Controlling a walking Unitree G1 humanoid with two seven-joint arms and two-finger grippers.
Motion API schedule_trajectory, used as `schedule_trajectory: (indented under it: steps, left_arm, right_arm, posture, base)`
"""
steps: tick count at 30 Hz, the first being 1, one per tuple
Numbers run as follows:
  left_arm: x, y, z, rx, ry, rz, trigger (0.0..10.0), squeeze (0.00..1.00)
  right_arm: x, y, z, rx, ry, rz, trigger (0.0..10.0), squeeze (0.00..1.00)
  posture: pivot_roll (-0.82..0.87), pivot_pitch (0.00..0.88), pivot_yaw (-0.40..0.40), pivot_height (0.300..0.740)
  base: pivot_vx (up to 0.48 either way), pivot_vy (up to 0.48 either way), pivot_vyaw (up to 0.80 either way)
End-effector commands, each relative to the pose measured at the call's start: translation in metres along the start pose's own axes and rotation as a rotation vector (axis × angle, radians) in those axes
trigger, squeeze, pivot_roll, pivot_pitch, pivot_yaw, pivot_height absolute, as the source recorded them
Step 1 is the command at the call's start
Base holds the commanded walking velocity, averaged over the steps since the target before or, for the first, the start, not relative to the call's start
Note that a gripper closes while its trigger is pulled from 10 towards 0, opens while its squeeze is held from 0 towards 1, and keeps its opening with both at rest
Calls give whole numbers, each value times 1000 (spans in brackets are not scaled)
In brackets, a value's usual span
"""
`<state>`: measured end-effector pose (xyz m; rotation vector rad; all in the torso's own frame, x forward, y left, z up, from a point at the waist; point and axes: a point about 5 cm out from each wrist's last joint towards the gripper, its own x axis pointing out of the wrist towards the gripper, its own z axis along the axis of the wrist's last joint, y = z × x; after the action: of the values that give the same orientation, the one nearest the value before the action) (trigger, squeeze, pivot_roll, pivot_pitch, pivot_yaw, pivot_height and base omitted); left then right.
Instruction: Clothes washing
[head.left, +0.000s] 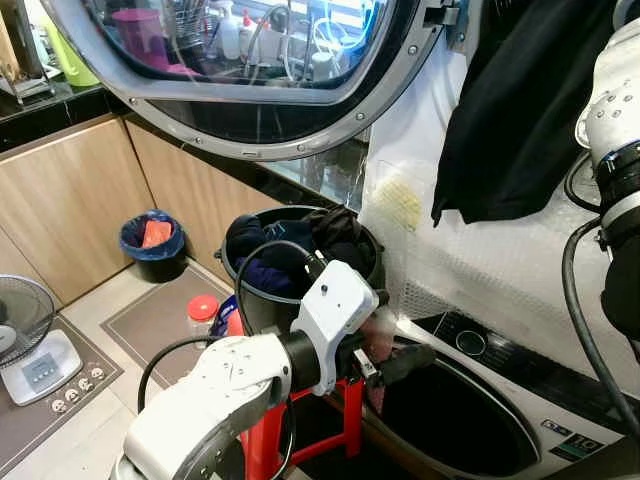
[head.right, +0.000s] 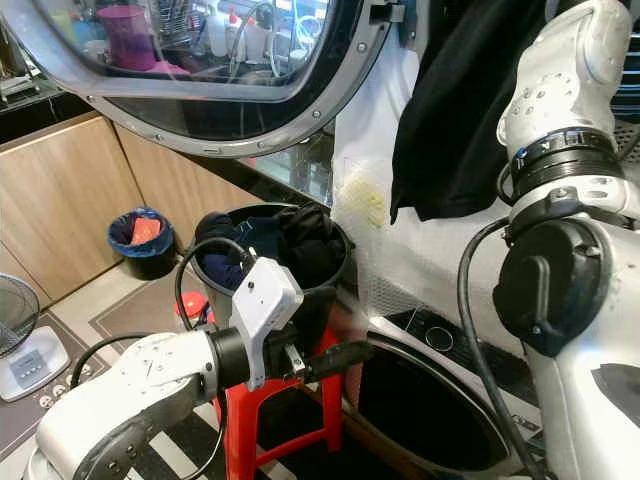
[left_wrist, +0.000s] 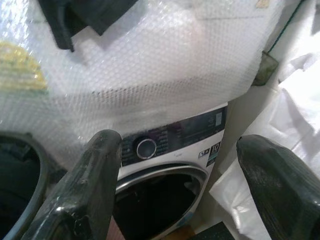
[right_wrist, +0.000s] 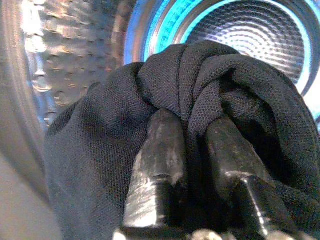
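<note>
While the right gripper (right_wrist: 192, 150) clenches a dark cloth (right_wrist: 105, 150) inside the washer drum (right_wrist: 65, 60), the left gripper (left_wrist: 187, 185) hangs released before the washer (head.left: 480, 400) opening.

— What do my arms look like on your feed?

— Glossy white shells, a boxy left wrist housing (head.left: 335, 310) with screw holes, black cables looping behind it.

— My right arm (head.right: 565, 200) shows ribbed black collars, a rounded black joint cover, a thick black hose. Scuffed, worn black fingers (right_wrist: 157, 165).
</note>
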<state>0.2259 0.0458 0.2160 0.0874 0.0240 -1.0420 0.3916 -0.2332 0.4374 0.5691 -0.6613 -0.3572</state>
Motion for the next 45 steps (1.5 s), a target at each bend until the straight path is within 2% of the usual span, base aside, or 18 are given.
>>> schedule_trajectory:
  steps: [1,3,4,6,8,9,11,13,15,18,24,27,30,32,34,38,42,45]
  left_arm:
    - [-1,-6,3,-1,-11,-15,10000,0]
    - [-1,-7,3,-7,-12,-10,10000,0]
    - [-1,-8,3,-16,-14,-3,10000,0]
    - [-2,-10,2,-29,-15,6,10000,0]
    - [-2,-10,2,-35,-15,8,10000,0]
    - [-2,-12,1,-41,-16,11,10000,0]
    - [-3,-13,1,-44,-16,15,10000,0]
    - [-5,-15,0,-57,-13,30,10000,0]
    - [-6,-16,-1,-65,-10,35,10000,0]
    - [-7,-17,-2,-75,-5,40,10000,0]
    - [-9,-19,-3,-90,1,55,10000,0]
    - [-9,-18,-2,-83,-7,69,10000,0]
    - [-11,-9,-1,-60,-13,118,10000,0]
    - [-11,7,1,-23,-24,245,10000,0]
    - [-12,21,2,-18,-22,318,10000,0]
    - [-12,29,5,-19,-37,353,10000,0]
    - [-12,34,7,5,-49,377,10000,0]
    - [-13,37,8,20,-59,404,10000,0]
  right_arm:
    - [3,13,17,11,-46,14,10000,0]
    - [1,21,14,9,-34,52,10000,0]
    - [-3,35,7,-4,4,133,10000,0]
    - [-9,46,-4,-50,33,193,10000,0]
    - [-12,50,-11,-54,62,225,10000,0]
    - [-17,56,-20,-105,80,264,10000,0]
    - [-21,58,-30,-138,103,291,10000,0]
    - [-27,54,-48,-141,173,308,10000,0]
    - [-28,51,-51,-137,186,293,10000,0]
    - [-28,45,-54,-162,190,269,10000,0]
    - [-27,37,-56,-149,208,279,10000,0]
    - [-22,27,-52,-138,200,254,10000,0]
    - [-20,18,-51,-144,203,238,10000,0]
    - [-19,16,-50,-136,196,248,10000,0]
    - [-19,12,-50,-133,190,252,10000,0]
    - [-18,7,-49,-128,182,251,10000,0]
    - [-16,-2,-45,-75,154,255,10000,0]
    - [-15,-10,-44,-90,137,267,10000,0]
  posture:
    - [114,65,-103,740]
    - [118,65,-106,740]
    - [120,66,-110,740]
    - [123,70,-116,740]
    - [124,70,-116,740]
    - [125,75,-117,740]
    - [133,82,-124,740]
    - [140,91,-125,740]
    - [142,94,-126,740]
    - [149,98,-129,740]
    - [152,104,-129,740]
    - [153,104,-128,740]
    - [141,104,-120,740]
    - [133,102,-111,740]
    - [127,100,-104,740]
    - [120,95,-96,740]
    - [118,80,-93,740]
    - [120,78,-93,740]
  base:
    - [0,0,0]
    - [0,0,0]
    - [0,0,0]
    - [0,0,0]
    - [0,0,0]
    - [0,0,0]
    - [0,0,0]
    - [0,0,0]
    - [0,0,0]
    - [0,0,0]
    - [0,0,0]
    - [0,0,0]
    - [0,0,0]
    - [0,0,0]
    - [0,0,0]
    - [0,0,0]
    - [0,0,0]
    - [0,0,0]
